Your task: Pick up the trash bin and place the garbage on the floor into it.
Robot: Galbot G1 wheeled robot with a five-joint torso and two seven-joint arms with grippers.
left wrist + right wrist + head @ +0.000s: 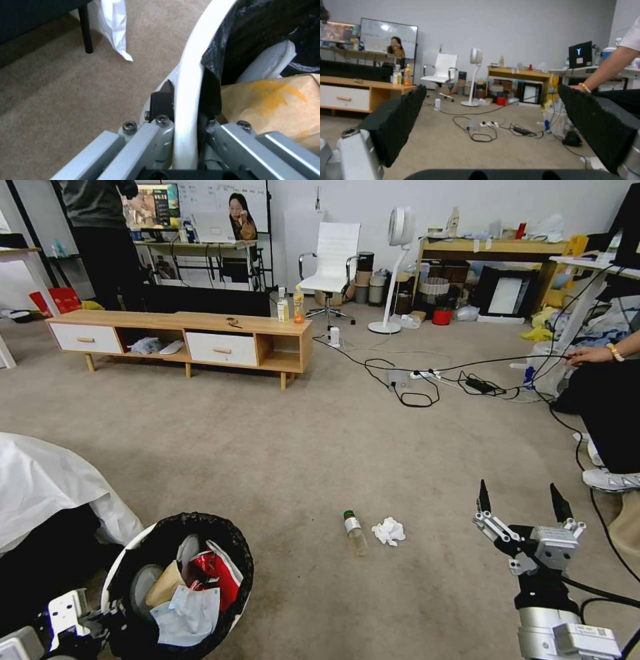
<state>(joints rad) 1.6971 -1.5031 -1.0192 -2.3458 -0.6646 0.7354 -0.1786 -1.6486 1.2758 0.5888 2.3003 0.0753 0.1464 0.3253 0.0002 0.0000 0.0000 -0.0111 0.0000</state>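
The trash bin (pixel 241 553), white with a black bag over its rim, is tilted at the lower left of the head view. It holds brown paper (pixel 273 105), a red packet and pale tissue. My left gripper (pixel 186 96) is shut on the bin's white rim (pixel 190 62), one pad outside the wall and one inside. On the carpet floor (pixel 300 447) lie a small clear green-capped bottle (pixel 355 532) and a crumpled white tissue (pixel 389 531) beside it. My right gripper (pixel 521 497) hangs open and empty to the right of them, above the carpet.
A low wooden cabinet (pixel 180 337) stands at the back left. Cables and a power strip (pixel 427 375) trail across the middle floor. A seated person's leg and shoe (pixel 610 480) are close on the right. A white cloth-covered object (pixel 47 480) sits at the left.
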